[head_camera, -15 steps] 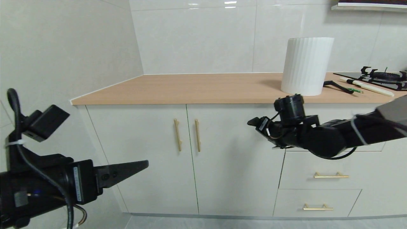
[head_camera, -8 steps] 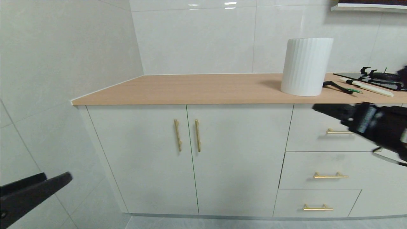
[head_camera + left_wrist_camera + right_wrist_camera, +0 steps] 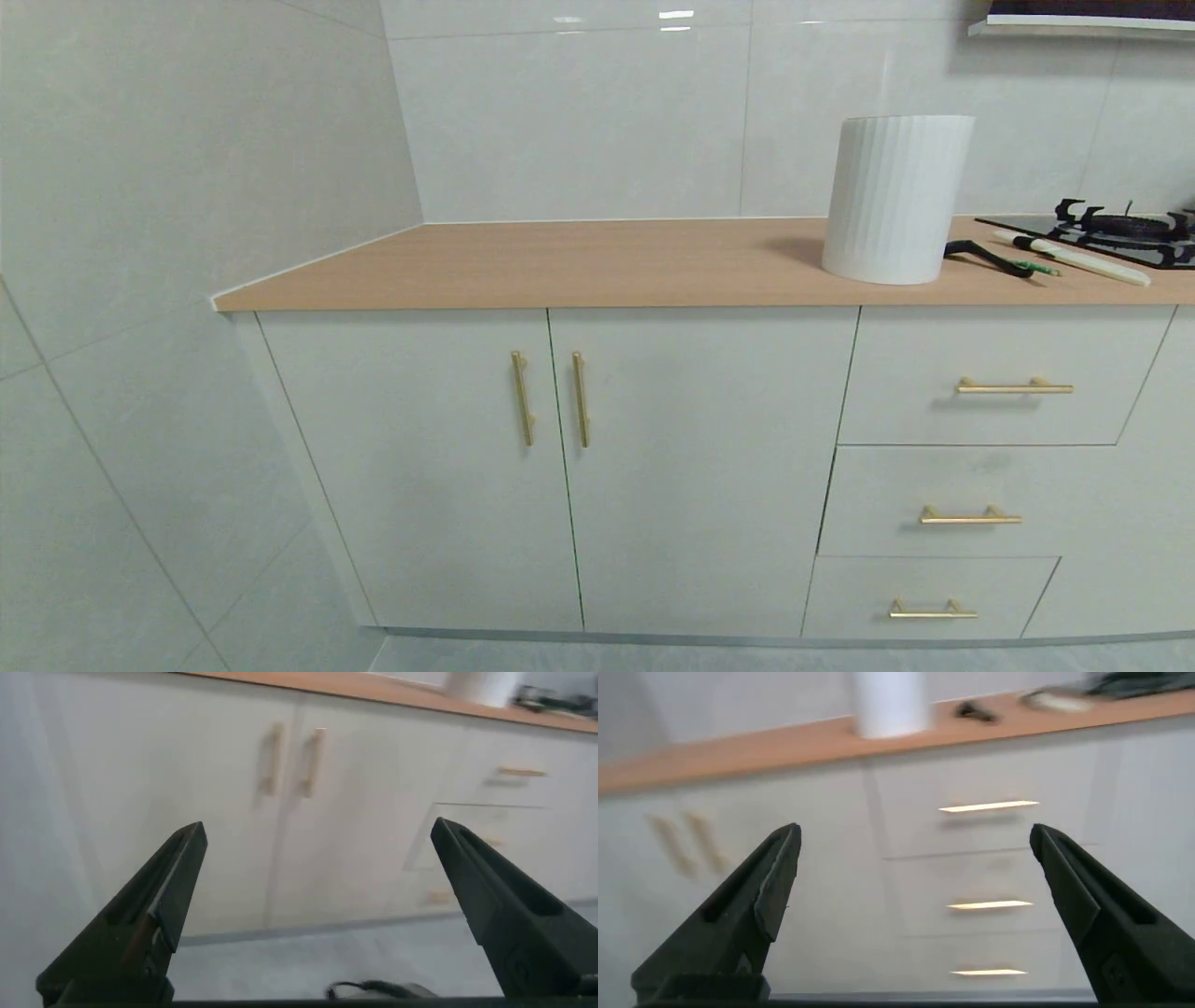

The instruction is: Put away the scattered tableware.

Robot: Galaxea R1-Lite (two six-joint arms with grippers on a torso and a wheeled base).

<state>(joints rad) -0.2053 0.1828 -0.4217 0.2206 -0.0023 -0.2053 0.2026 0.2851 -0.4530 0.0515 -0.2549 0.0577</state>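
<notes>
A tall white ribbed container [image 3: 897, 198] stands on the wooden countertop [image 3: 579, 261]. Beside it on the right lie a black-handled utensil [image 3: 990, 256], a small green-tipped piece [image 3: 1038, 267] and a long cream utensil [image 3: 1083, 259]. My left gripper [image 3: 318, 845] is open and empty, held low in front of the cabinet doors [image 3: 290, 761]. My right gripper [image 3: 915, 845] is also open and empty, facing the drawers [image 3: 985, 807] below the counter, with the white container [image 3: 890, 703] visible above.
A black stove grate [image 3: 1125, 224] sits at the far right of the counter. Below are two cabinet doors with gold handles [image 3: 551, 398] and three drawers [image 3: 1013, 385]. A tiled wall [image 3: 187, 168] closes the left side. Grey floor [image 3: 308, 961] lies beneath.
Both arms have withdrawn out of the head view: the left moved out to the left, the right pulled back to the right. The head camera shifted slightly.
</notes>
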